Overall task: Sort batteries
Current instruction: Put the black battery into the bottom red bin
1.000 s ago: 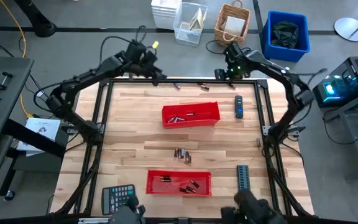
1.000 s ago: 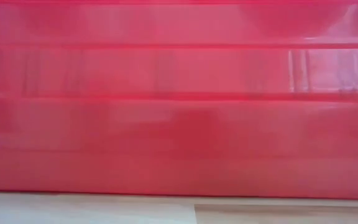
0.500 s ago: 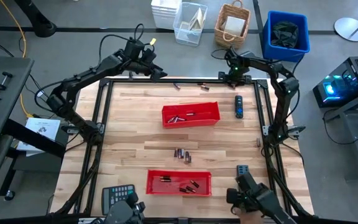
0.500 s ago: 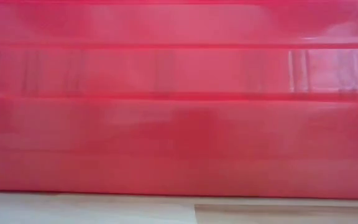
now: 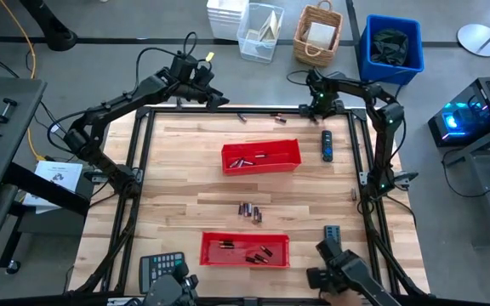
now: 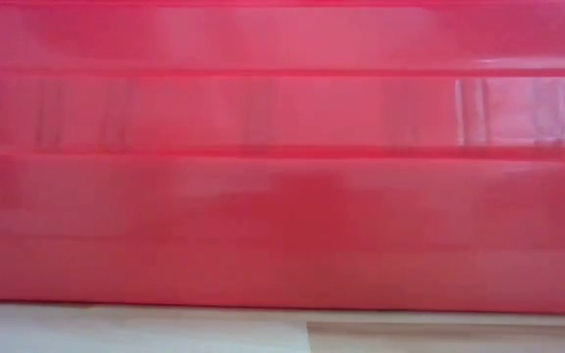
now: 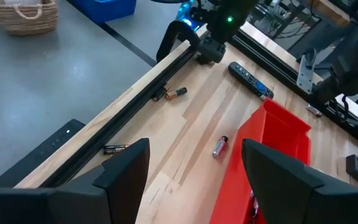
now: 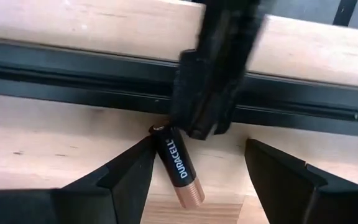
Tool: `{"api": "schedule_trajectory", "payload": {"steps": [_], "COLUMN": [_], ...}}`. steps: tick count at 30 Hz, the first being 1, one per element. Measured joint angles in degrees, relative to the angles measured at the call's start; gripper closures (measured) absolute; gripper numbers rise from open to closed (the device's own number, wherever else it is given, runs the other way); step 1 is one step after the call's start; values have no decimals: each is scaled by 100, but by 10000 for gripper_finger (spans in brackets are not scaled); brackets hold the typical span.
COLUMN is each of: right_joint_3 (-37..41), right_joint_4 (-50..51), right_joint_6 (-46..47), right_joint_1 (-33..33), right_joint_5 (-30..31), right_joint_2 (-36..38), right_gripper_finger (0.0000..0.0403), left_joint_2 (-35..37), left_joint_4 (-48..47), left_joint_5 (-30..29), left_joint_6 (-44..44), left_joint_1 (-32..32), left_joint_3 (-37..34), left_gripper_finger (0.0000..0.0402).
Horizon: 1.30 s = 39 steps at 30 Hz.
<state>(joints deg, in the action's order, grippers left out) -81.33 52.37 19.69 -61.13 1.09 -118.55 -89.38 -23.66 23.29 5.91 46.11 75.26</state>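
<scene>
at the table's far right edge, the right gripper [image 5: 316, 104] has swung in over a battery [image 8: 178, 165] lying beside the black rail [image 8: 73, 84], its fingers spread and holding nothing. a pickup looks near. the left gripper [image 5: 215, 100] waits released at the far left edge.

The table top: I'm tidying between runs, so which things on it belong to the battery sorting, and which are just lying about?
Part of the job:
- loose batteries mid-table
- stray batteries by the far rail
- far red tray
- near red tray
- Duracell battery between the right gripper fingers

Lying about:
- black-and-blue device
- grey ridged strip
- calculator
</scene>
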Motion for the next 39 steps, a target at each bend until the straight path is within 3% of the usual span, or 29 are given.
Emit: {"api": "schedule_trajectory", "payload": {"steps": [4, 7, 9, 13, 14, 20, 27, 35, 39], "right_joint_3": [4, 7, 17, 27, 28, 93, 74, 59, 52], "right_joint_4": [48, 169, 290, 397, 430, 760, 722, 754, 749], "right_joint_6": [-181, -428, -527, -694, -731, -790, -652, -8, 459], "right_joint_1": [182, 322, 376, 435, 430, 425, 495, 1055, 1538], "right_joint_5": [241, 520, 501, 400, 330, -20, -13, -144, -315], "right_joint_2": [3, -6, -11, -13, -12, 307, 1576, 3160, 3636], "right_gripper_finger": [154, 181, 229, 363, 372, 372, 372, 372, 372], "left_joint_2": [-2, -2, 2, 20, 21, 31, 60, 61, 61], "left_joint_4": [-9, 2, 32, 162, 179, 175, 179, 723, 1275], "left_joint_5": [-31, -169, -201, -191, -193, -177, -133, -127, 493], "left_joint_6": [-2, -40, -61, 90, 94, 136, -56, -253, 88], "left_joint_1": [0, 0, 31, 216, 262, 412, 413, 463, 532], "left_joint_3": [0, 0, 0, 153, 223, 693, 1199, 1237, 1237], "left_gripper_finger": [153, 153, 153, 153, 153, 153, 153, 153, 153]}}
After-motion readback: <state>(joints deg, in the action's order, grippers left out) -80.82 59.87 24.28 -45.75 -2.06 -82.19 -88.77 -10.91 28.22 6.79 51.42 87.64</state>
